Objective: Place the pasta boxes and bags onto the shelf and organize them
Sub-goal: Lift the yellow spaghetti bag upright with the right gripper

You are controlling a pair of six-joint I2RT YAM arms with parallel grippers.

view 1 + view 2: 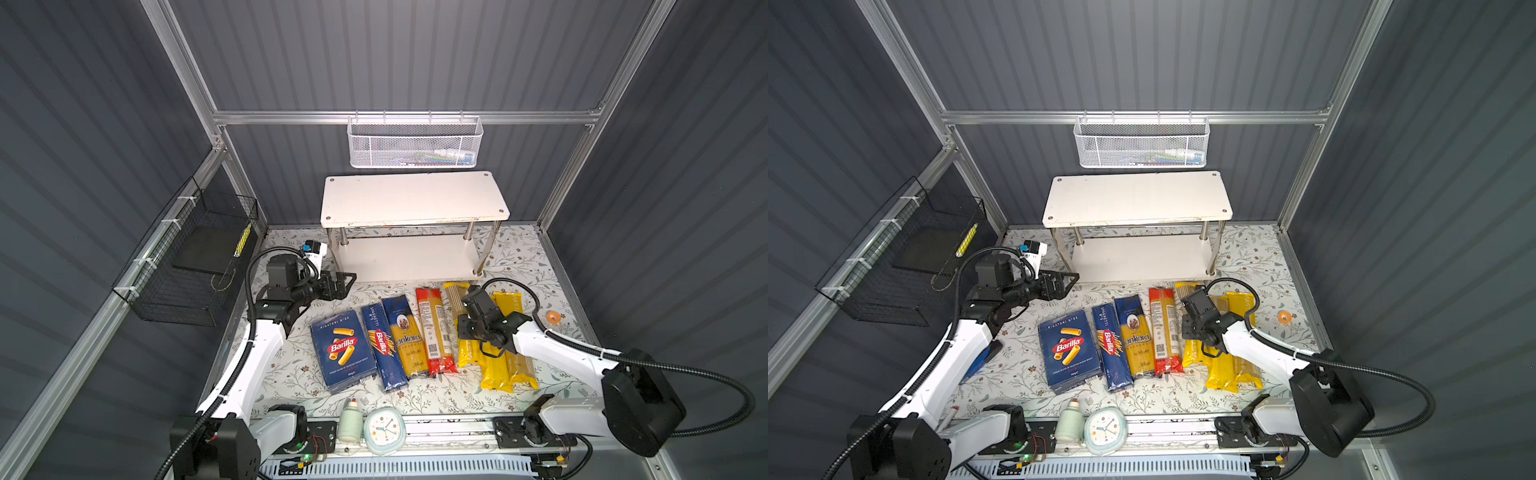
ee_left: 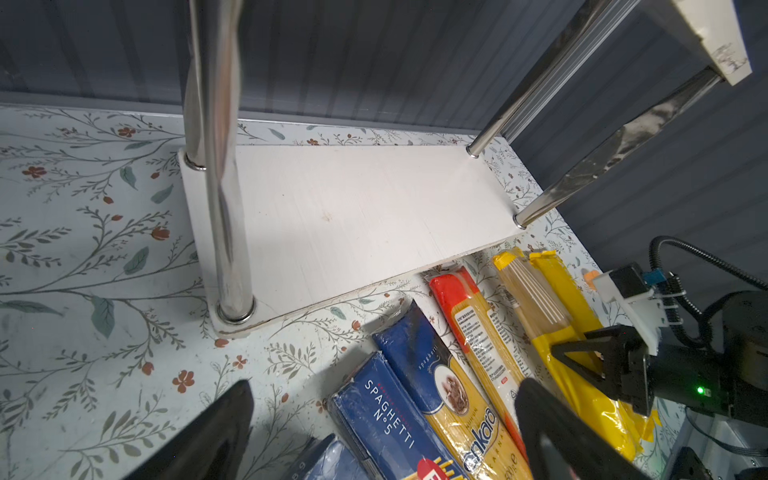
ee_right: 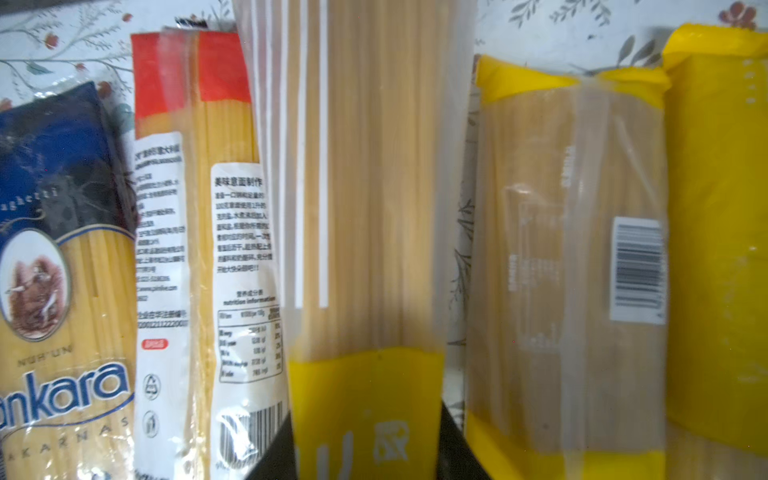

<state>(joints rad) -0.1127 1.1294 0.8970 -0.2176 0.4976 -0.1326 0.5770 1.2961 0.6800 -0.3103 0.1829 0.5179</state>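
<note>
Over a yellow bag (image 3: 365, 228), right arm (image 1: 552, 345) angles down.

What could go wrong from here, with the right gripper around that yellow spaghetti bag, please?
The right gripper straddles the yellow bag, which lies right beside the red bag; one jaw may pinch or drag the red one. The bag is long and slim, so its ends may sag and snag a chrome leg of the shelf.
</note>
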